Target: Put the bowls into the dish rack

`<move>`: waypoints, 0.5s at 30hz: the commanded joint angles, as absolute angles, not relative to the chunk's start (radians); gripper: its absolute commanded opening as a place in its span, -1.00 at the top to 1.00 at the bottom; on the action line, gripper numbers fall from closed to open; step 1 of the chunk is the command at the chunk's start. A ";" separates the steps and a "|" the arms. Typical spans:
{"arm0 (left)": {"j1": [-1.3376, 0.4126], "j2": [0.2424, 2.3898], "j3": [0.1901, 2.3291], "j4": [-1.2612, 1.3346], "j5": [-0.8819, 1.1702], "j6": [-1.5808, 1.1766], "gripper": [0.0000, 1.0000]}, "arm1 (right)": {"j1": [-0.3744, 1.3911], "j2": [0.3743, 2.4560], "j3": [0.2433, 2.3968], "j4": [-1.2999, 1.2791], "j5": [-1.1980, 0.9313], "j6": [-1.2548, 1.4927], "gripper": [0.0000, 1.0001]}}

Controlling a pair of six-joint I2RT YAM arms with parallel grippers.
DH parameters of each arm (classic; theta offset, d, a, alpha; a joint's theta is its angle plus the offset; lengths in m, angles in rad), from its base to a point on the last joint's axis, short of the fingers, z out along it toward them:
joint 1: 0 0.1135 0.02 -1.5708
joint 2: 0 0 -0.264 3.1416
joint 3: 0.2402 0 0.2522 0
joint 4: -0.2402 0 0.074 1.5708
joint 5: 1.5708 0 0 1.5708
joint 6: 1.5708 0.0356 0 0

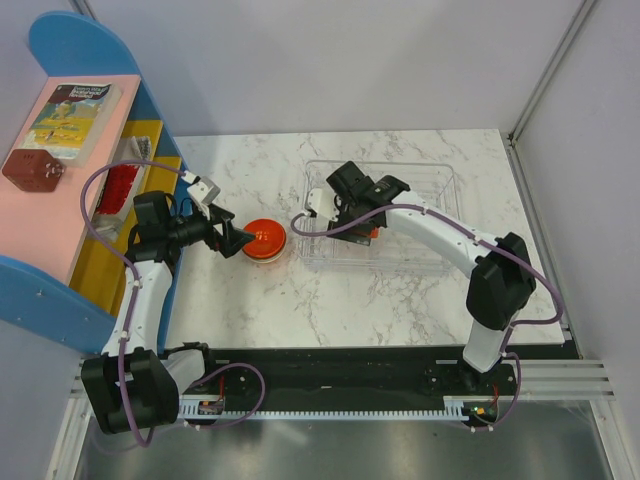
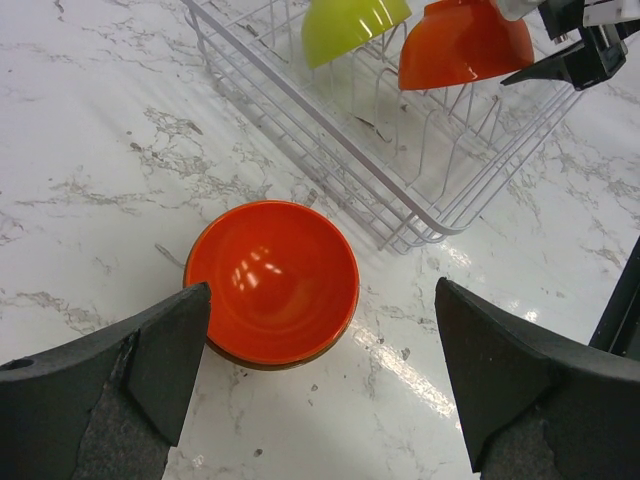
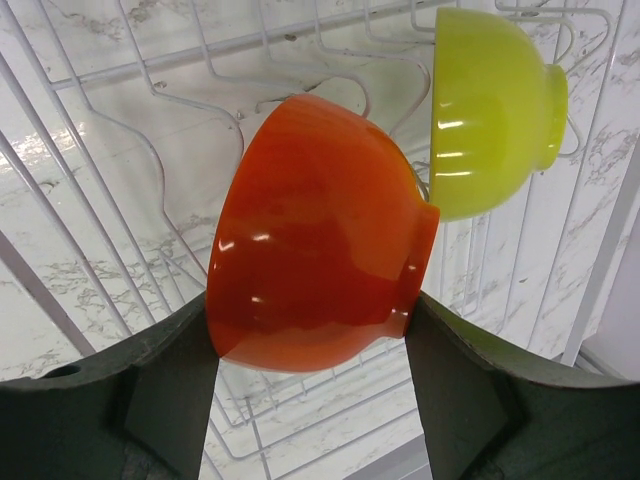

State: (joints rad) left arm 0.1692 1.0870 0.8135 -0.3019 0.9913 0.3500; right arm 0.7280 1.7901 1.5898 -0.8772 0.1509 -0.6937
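Orange bowl (image 3: 310, 240) is hanging pinched in the right claw (image 3: 310, 312) inside the dish rack (image 1: 440, 175); left claw (image 2: 322, 290) is gaping wide.

Bare table (image 2: 90, 150) around loose orange bowl (image 2: 272, 283); dish rack (image 2: 330, 168) beside.

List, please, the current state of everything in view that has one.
Rack: partly loaded.
Lime bowl: on its side in rack.
Held bowl: orange, tipped sideways over rack.
Table bowl: upright, outside rack.
Left end effector: open, facing table bowl.
Right end effector: shut on held bowl.
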 commanded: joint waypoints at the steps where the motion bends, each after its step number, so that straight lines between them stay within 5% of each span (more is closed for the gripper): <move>1: 0.176 1.089 0.810 -0.276 1.025 0.379 -0.99 | 0.744 1.818 1.621 -0.854 0.183 -0.715 1.00; 15: 0.178 1.086 0.807 -0.278 1.028 0.382 -0.99 | 0.769 1.894 1.654 -0.891 0.201 -0.765 1.00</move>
